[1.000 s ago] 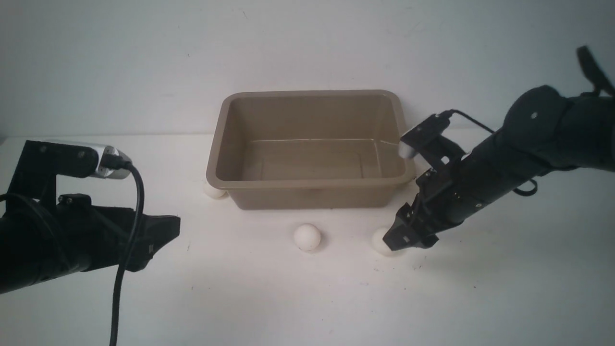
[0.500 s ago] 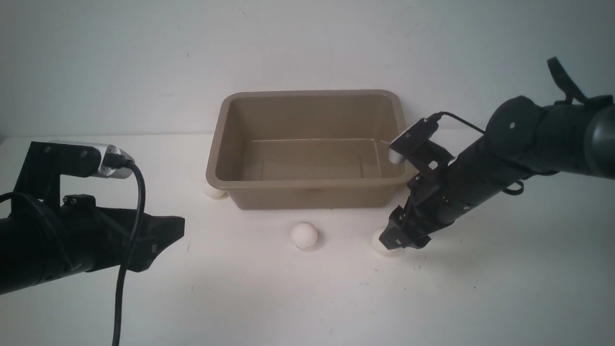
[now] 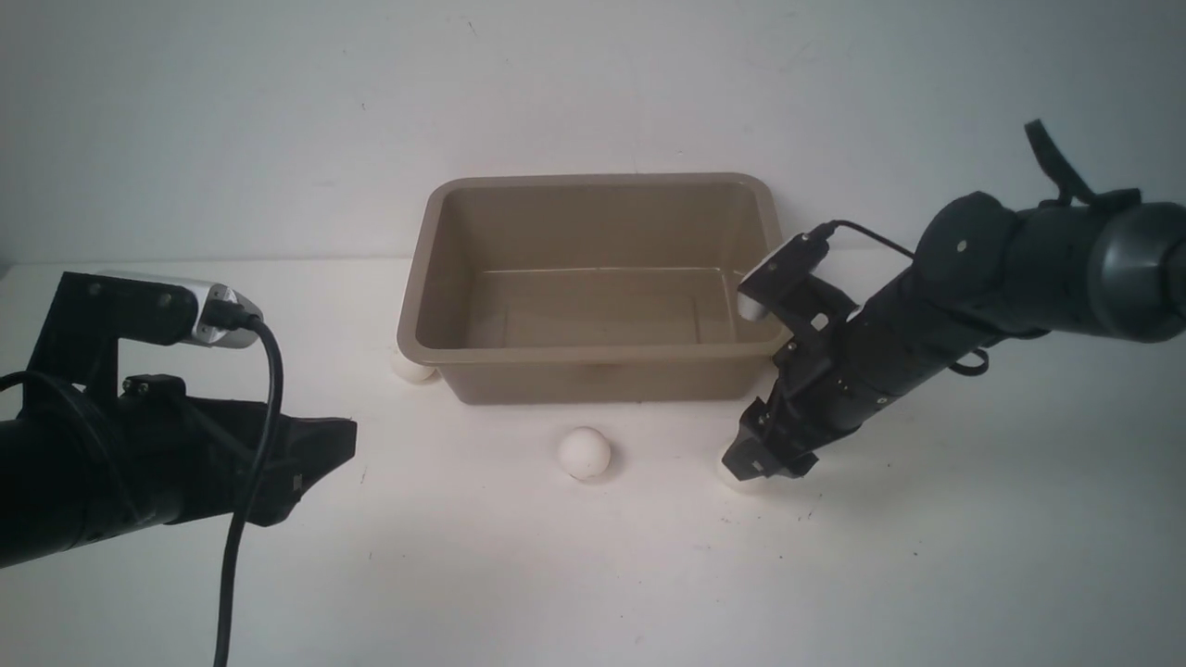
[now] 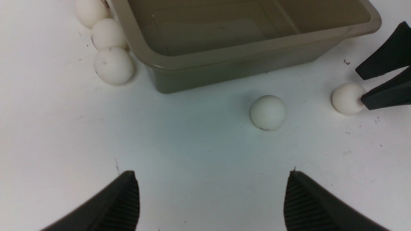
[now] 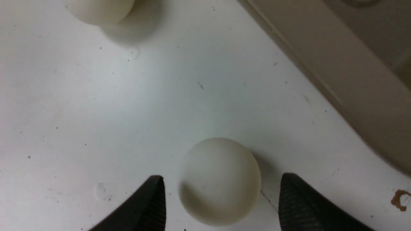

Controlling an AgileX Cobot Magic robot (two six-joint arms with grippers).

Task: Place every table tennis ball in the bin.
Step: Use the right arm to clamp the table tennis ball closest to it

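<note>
The taupe bin stands empty at the table's middle back. One white ball lies in front of it. A second ball lies to its right, between the spread fingers of my right gripper, which is open and low over it; it also shows in the right wrist view, with gaps on both sides. Three more balls lie in a row at the bin's left end. My left gripper is open and empty, near the front left.
The table is white with a white wall behind. The bin's near wall is close beside my right gripper. My right arm reaches across the right side of the table.
My right gripper has moved left and down, and its fingers now straddle the right-hand ball. The middle ball has rolled slightly left. My left arm has barely moved.
</note>
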